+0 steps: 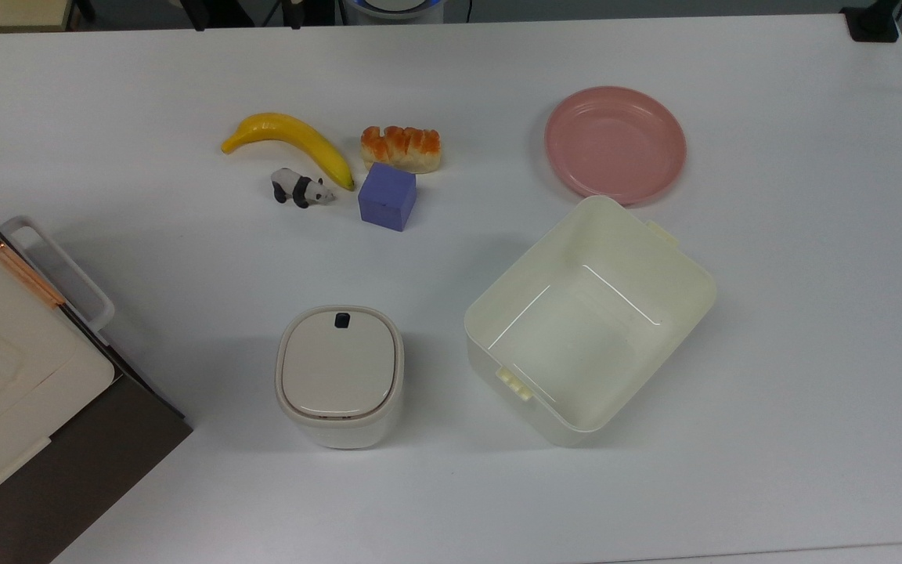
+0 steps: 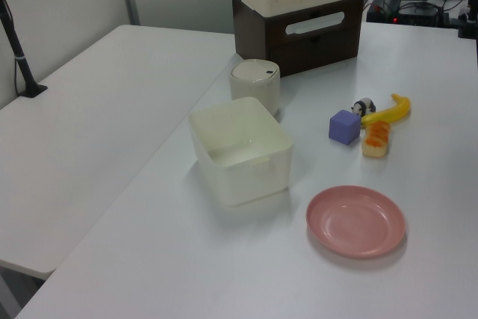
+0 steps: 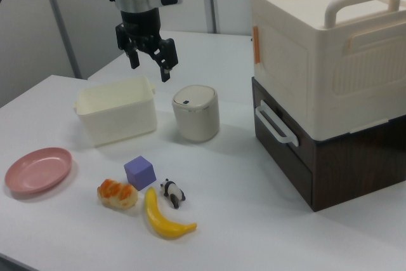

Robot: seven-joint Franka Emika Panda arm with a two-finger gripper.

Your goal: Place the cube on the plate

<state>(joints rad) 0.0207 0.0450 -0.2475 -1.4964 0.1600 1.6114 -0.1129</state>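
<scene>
Gripper (image 3: 150, 61) hangs in the air in the right view, fingers spread wide, holding nothing, high above the edge of the surface (image 1: 811, 329) on the banana's side.

Cube (image 1: 387, 197) sits flat on the surface, well apart from the plate (image 1: 615, 144). In the top view the cube is left of the plate, with the bread (image 1: 402, 148) just beyond it, nearly touching, and the panda figure (image 1: 301, 189) to the top view's left. The banana (image 1: 294, 142) lies just beyond the panda, its tip near the cube's corner.

Plate lies empty, at the top view's upper right, its rim right beside the far corner of the tub. Tub is open and empty, turned at an angle to the surface edges. Lidded bin stands to the top view's left of the tub, lid closed.

Right view: cube (image 3: 139, 172) is near the front, bread (image 3: 117, 194) and banana (image 3: 165, 219) closer to the camera, plate (image 3: 37, 169) off at the right view's left. Cream crate (image 3: 323, 42) stacked on a dark drawer unit (image 3: 330, 163) fills the right view's right.

Left view: cube (image 2: 344, 126) is beyond the plate (image 2: 356, 221), beside the bread (image 2: 376, 140).
</scene>
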